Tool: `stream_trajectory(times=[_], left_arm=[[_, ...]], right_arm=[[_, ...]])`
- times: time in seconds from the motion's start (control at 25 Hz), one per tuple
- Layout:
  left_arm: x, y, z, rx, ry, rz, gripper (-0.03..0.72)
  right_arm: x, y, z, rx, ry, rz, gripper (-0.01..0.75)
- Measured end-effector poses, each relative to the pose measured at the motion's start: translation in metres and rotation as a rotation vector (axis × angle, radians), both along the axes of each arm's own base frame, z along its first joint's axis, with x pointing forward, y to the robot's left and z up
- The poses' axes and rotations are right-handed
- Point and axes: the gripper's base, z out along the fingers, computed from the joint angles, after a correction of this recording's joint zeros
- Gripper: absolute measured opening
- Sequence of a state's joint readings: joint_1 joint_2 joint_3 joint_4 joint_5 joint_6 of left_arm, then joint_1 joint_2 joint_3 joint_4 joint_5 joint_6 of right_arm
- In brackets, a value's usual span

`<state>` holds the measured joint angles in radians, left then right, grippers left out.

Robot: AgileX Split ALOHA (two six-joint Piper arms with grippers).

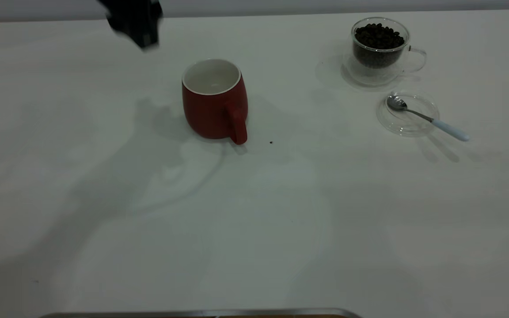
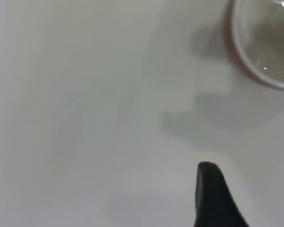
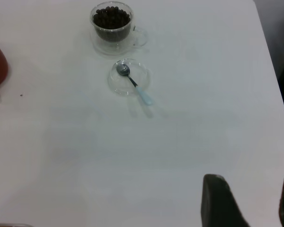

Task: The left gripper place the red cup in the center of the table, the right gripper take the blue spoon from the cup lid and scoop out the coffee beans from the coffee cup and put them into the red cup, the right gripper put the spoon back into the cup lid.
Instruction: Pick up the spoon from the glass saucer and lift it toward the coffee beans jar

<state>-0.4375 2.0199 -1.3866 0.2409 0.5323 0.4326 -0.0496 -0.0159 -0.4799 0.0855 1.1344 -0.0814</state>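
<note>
The red cup (image 1: 215,100) is standing upright and empty near the middle of the table (image 1: 254,212), white inside, handle toward the camera; the glass cup (image 1: 380,46) at far right is holding dark beans (image 1: 378,36), and the spoon (image 1: 427,118) is resting bowl-first in the lid (image 1: 408,113) just in front of it. The left gripper (image 1: 136,21) is hovering to the left of the red cup, apart from it and gripping nothing, though whether its fingers are spread I cannot tell. The right gripper (image 3: 248,201) is hanging well away from the spoon with its fingers parted.
</note>
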Motion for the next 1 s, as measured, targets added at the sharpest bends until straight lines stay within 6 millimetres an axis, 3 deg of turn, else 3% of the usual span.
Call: stream_trajectory(times=[0.24,0.36,0.48,0.64,0.84,1.0], left_arm=[[-0.035,0.03,0.094,-0.018,-0.074,0.347,0.451],[-0.059,0.048,0.131,-0.003,-0.093,0.494,0.451],[-0.083,0.061,0.155,0.018,-0.071,0.572,0.451],[-0.108,0.071,0.168,0.015,-0.03,0.612,0.451],[-0.14,0.084,0.169,-0.003,-0.024,0.613,0.451],[-0.183,0.099,0.169,-0.073,-0.001,0.616,0.451]], right_arm=[[0.0,0.0,0.0,0.0,0.0,0.0,0.35],[0.0,0.0,0.0,0.0,0.0,0.0,0.35],[0.0,0.0,0.0,0.0,0.0,0.0,0.35],[0.0,0.0,0.0,0.001,0.0,0.0,0.35],[0.0,0.0,0.0,0.001,0.0,0.0,0.35],[0.0,0.0,0.0,0.001,0.0,0.0,0.35]])
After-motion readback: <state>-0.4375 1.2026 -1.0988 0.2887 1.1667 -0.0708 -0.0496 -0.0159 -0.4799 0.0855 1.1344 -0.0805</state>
